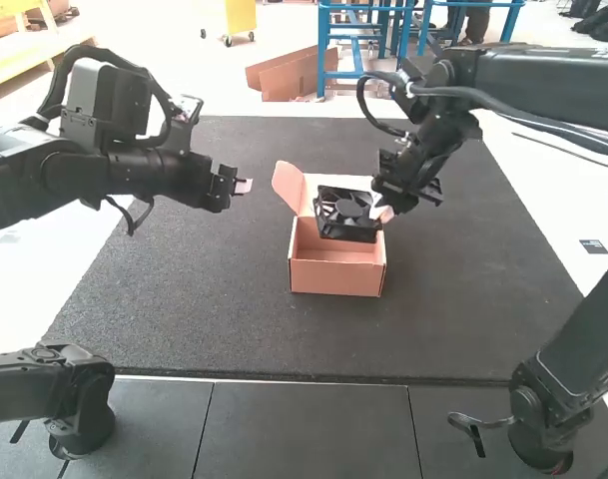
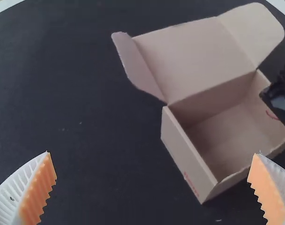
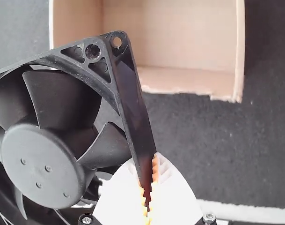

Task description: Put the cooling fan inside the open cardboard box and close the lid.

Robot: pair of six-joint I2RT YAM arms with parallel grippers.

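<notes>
The right gripper [image 3: 148, 190] is clamped on one side wall of the cooling fan [image 3: 53, 145], which hangs tilted over the far right corner of the open cardboard box [image 1: 338, 271]. It should be levelled and centred over the cavity before lowering. That arm slants down from the far right, wrist bent toward the box, while the left gripper [image 1: 229, 186], fingers spread wide and empty, hovers near the raised lid [image 1: 287, 190] on a nearly level arm.
</notes>
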